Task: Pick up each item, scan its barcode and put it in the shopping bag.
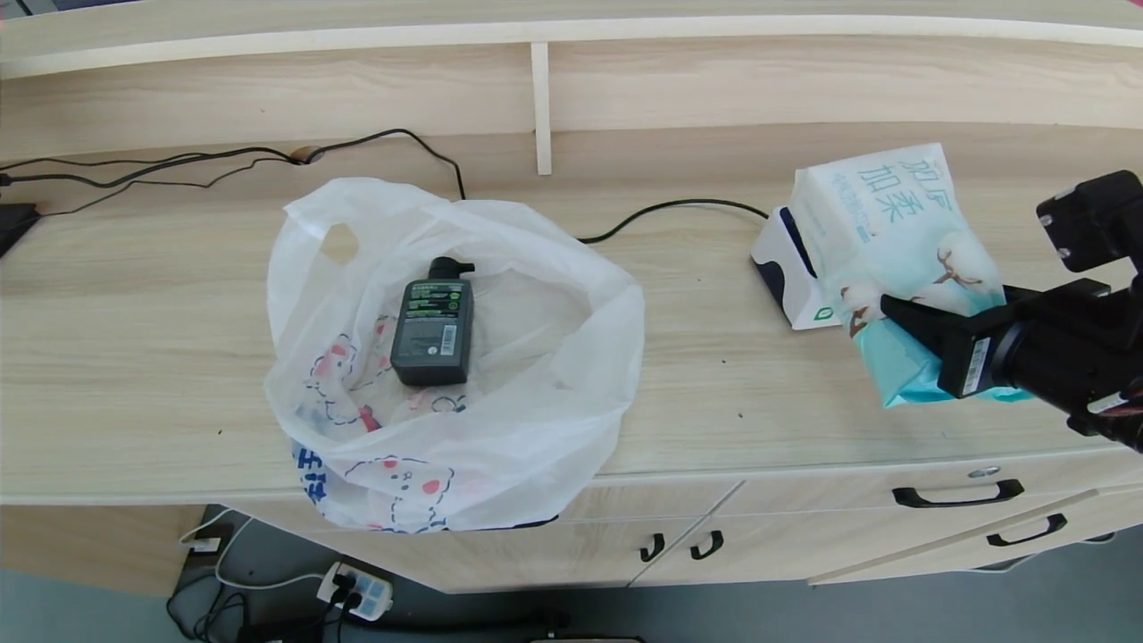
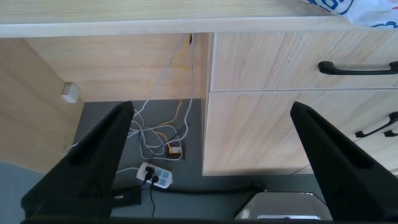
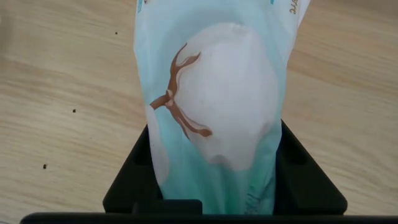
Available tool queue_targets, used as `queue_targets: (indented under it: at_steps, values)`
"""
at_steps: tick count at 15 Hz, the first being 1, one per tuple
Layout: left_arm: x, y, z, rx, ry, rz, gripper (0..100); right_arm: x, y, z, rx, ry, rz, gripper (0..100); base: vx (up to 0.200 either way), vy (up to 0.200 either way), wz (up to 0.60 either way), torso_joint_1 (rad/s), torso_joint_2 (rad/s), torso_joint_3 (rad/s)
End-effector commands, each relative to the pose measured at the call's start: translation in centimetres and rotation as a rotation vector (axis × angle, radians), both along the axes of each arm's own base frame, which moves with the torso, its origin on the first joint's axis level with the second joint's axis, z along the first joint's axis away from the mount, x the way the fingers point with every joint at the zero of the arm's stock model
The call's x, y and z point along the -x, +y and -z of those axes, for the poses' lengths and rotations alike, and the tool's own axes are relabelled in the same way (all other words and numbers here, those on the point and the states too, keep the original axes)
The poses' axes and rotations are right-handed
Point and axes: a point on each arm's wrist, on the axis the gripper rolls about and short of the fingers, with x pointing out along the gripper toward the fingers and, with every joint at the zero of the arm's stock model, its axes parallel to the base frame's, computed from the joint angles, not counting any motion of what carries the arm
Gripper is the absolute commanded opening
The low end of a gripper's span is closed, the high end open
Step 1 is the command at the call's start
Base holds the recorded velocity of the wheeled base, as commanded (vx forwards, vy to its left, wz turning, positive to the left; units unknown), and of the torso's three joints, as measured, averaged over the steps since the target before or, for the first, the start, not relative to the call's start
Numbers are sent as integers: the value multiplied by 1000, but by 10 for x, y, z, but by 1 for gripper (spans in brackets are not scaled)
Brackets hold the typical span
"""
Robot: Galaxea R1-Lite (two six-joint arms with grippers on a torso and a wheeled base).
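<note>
My right gripper (image 1: 902, 335) is shut on a light-blue tissue pack (image 1: 902, 259) with cotton flower prints, held above the counter at the right. In the right wrist view the tissue pack (image 3: 214, 118) sits squeezed between the two black fingers (image 3: 134, 174). A white plastic shopping bag (image 1: 536, 357) lies open at the counter's front middle, with a dark grey bottle (image 1: 433, 326) lying inside it. Behind the pack stands a white and navy box (image 1: 786, 277). My left gripper (image 2: 211, 162) hangs open out past the counter's front edge, higher than the counter top, with nothing between its fingers.
Black cables (image 1: 661, 210) run along the back of the wooden counter (image 1: 134, 313). A raised shelf (image 1: 540, 107) backs the counter. Drawers with black handles (image 1: 957, 494) lie below the front edge. A power strip (image 1: 362, 589) and cords lie on the floor.
</note>
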Motion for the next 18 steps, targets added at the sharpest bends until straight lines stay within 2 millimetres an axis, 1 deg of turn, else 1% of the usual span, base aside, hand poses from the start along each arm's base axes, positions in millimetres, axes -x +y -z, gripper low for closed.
queue_targets:
  at_steps: [1, 3, 4, 5, 6, 7, 8, 9, 11, 14, 15, 18]
  values:
    - [0, 0, 0, 0, -1, -1, 100, 3, 3, -5, -6, -20, -16, 0, 0, 0, 0, 0, 0, 0]
    - [0, 0, 0, 0, -1, -1, 100, 15, 14, -16, -18, -64, -87, 0, 0, 0, 0, 0, 0, 0]
    - [0, 0, 0, 0, -1, -1, 100, 20, 25, -24, -22, -92, -143, 0, 0, 0, 0, 0, 0, 0]
    - [0, 0, 0, 0, -1, -1, 100, 27, 43, -37, -30, -137, -230, 0, 0, 0, 0, 0, 0, 0]
    - [0, 0, 0, 0, -1, -1, 100, 32, 56, -48, -46, -162, -276, 0, 0, 0, 0, 0, 0, 0]
    - [0, 0, 0, 0, -1, -1, 100, 35, 66, -53, -59, -174, -293, 0, 0, 0, 600, 2, -2, 2]
    - [0, 0, 0, 1, 0, 0, 100, 36, 71, -61, -76, -191, -278, 0, 0, 0, 600, 7, 7, 2]
    - [0, 0, 0, 0, -1, -1, 100, 36, 71, -64, -88, -201, -275, 0, 0, 0, 600, 2, 2, 2]
    - [0, 0, 0, 0, -1, -1, 100, 40, 68, -64, -117, -196, -276, 0, 0, 0, 600, -2, 0, 2]
    - [0, 0, 0, 0, -1, -1, 100, 40, 71, -49, -93, -150, -290, 0, 0, 0, 600, 9, 7, 4]
    - [0, 0, 0, 0, -2, -1, 100, 37, 73, -42, -81, -124, -290, 0, 0, 0, 600, -7, 2, 2]
    - [0, 0, 0, 0, -2, -1, 100, 25, 84, -32, -80, -85, -292, 0, 0, 0, 600, 2, 2, 5]
